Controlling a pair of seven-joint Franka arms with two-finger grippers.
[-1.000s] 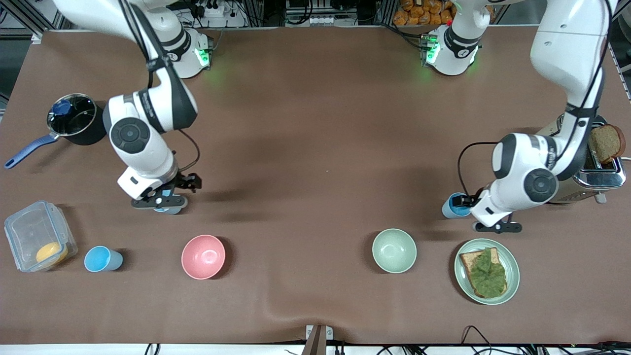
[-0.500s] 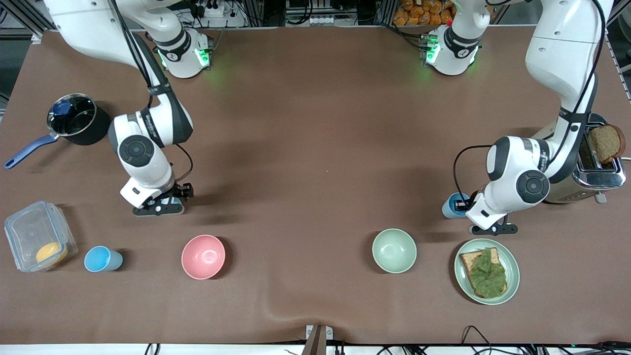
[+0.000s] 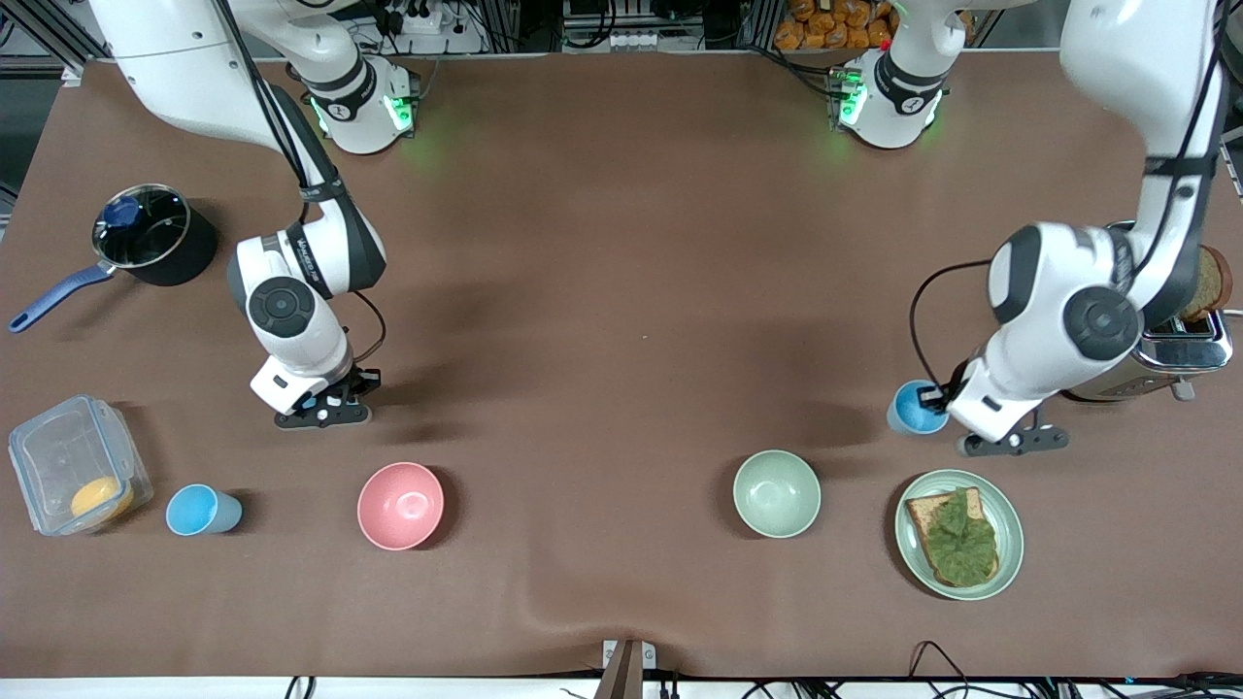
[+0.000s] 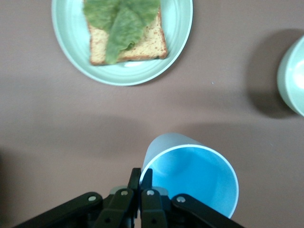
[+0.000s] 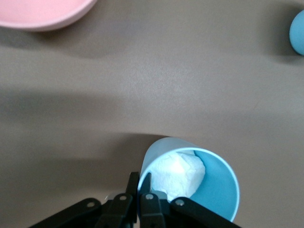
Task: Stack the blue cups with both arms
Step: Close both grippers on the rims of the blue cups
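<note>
My left gripper [image 4: 141, 173] is shut on the rim of a blue cup [image 4: 194, 178] and holds it over the table beside the toast plate; the cup [image 3: 915, 408] and that gripper [image 3: 940, 398] also show in the front view. My right gripper [image 5: 139, 178] is shut on the rim of a second blue cup [image 5: 213, 194] with a whitish inside, low over the table. In the front view that gripper [image 3: 319, 403] hides nearly all of its cup. A third blue cup [image 3: 199, 510] stands on the table beside the clear box; it also shows in the right wrist view [image 5: 298, 33].
A pink bowl [image 3: 400, 505] and a pale green bowl [image 3: 776, 493] stand nearer the front camera. A green plate [image 3: 1010, 519] holds toast with lettuce. A toaster [image 3: 1180, 340] is at the left arm's end; a pot [image 3: 151, 233] and a clear box [image 3: 73, 466] at the right arm's end.
My left arm has risen and shifted toward its own end of the table, with the blue cup in its gripper. My right gripper has come down and closed on its cup.
</note>
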